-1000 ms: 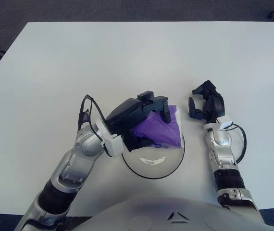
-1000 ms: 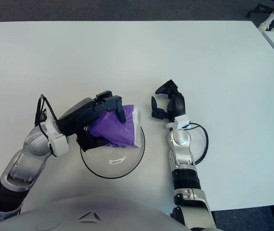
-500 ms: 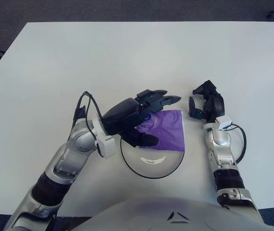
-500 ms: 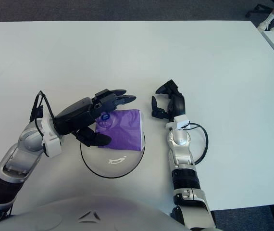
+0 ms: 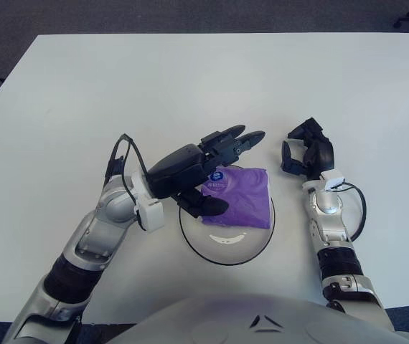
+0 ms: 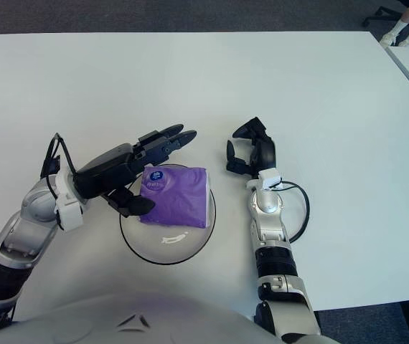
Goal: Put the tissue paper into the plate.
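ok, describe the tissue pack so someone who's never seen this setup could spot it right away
On the white table, look near the front edge, between the robot's two arms, for the round plate. The tissue pack lies flat in the plate's far half, under the open left hand; the right hand sits off to the plate's right. It is the only purple thing in view: a soft rectangular packet with a small round logo.

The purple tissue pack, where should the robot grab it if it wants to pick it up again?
Probably by its two long side edges, coming from above. The purple tissue pack lies flat in the plate, so nothing can slip under it. The left hand, open just above its left edge, is closest; the right hand rests on the table beside the plate.
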You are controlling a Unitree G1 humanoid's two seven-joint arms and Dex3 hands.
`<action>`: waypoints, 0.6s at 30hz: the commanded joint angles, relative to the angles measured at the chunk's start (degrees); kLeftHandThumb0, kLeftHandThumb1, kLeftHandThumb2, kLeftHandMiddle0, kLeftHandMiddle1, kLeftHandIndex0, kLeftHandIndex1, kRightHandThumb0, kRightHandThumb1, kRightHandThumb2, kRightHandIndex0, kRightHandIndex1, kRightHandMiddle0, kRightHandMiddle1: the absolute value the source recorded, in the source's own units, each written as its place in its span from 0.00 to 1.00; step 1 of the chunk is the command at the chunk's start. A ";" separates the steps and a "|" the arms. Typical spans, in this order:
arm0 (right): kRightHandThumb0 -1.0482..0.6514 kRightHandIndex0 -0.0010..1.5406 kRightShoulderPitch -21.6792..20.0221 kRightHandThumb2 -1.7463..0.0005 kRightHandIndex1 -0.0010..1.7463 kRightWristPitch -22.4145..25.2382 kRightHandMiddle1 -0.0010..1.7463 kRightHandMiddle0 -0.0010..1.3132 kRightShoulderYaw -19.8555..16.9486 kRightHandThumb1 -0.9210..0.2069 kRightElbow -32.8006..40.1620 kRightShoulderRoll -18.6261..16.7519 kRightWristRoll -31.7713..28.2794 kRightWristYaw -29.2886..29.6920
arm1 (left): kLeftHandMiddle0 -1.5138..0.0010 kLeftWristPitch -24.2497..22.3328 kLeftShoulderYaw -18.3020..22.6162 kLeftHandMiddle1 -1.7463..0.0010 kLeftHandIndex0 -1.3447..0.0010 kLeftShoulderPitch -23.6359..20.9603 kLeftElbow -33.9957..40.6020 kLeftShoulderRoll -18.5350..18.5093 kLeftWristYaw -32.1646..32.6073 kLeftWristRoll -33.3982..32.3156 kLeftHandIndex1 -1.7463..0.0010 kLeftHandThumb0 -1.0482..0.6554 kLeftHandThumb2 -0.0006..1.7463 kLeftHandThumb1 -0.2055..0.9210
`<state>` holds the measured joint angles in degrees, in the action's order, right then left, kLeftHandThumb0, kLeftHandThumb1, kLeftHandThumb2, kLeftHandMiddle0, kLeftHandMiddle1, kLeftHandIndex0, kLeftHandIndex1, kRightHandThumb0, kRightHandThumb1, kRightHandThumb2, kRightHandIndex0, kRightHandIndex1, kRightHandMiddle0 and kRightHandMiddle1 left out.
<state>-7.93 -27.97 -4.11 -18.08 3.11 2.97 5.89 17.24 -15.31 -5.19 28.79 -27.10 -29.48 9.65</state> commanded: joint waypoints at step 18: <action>0.61 0.35 4.14 0.32 0.91 -0.35 1.00 0.34 0.33 0.47 -3.10 -0.76 -0.96 -1.57 | 0.89 -11.50 10.03 0.25 0.90 8.49 3.80 10.98 13.75 -4.09 0.20 0.21 0.49 0.88</action>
<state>-7.82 -28.03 -4.10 -18.01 3.03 2.51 5.14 6.87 -6.60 1.94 31.78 -22.01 -22.52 4.80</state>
